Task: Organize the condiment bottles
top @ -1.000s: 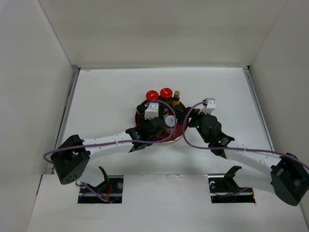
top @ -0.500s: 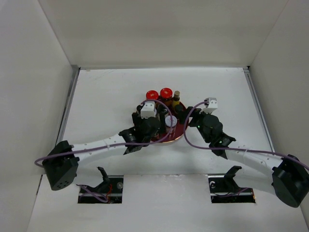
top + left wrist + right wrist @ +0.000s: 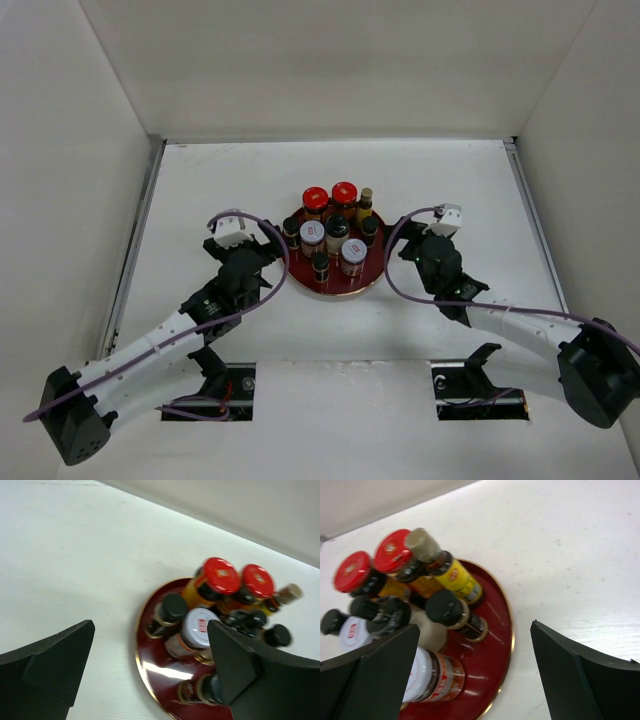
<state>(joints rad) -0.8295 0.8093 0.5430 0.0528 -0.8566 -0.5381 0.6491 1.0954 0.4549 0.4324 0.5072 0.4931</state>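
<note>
The condiment bottles (image 3: 330, 232) stand together, upright, on a round dark red tray (image 3: 336, 293). Two red-lidded jars (image 3: 220, 575) and a slim gold-capped bottle (image 3: 452, 575) fill its far side. Two white-lidded jars (image 3: 200, 627) and small dark-capped bottles (image 3: 445, 607) stand nearer. My left gripper (image 3: 270, 255) is open just left of the tray, holding nothing; in its wrist view (image 3: 151, 630) the fingers frame the tray's left half. My right gripper (image 3: 403, 254) is open at the tray's right edge, and in its wrist view (image 3: 475, 625) the tray's right part and a white-lidded jar show between the fingers.
White walls enclose the table (image 3: 200, 200) on the left, back and right. Bare tabletop surrounds the tray on all sides. Purple cables loop above both wrists.
My left gripper has opened and drawn back to the left, off the tray, leaving the bottles standing there. The right gripper has shifted slightly away from the tray.
</note>
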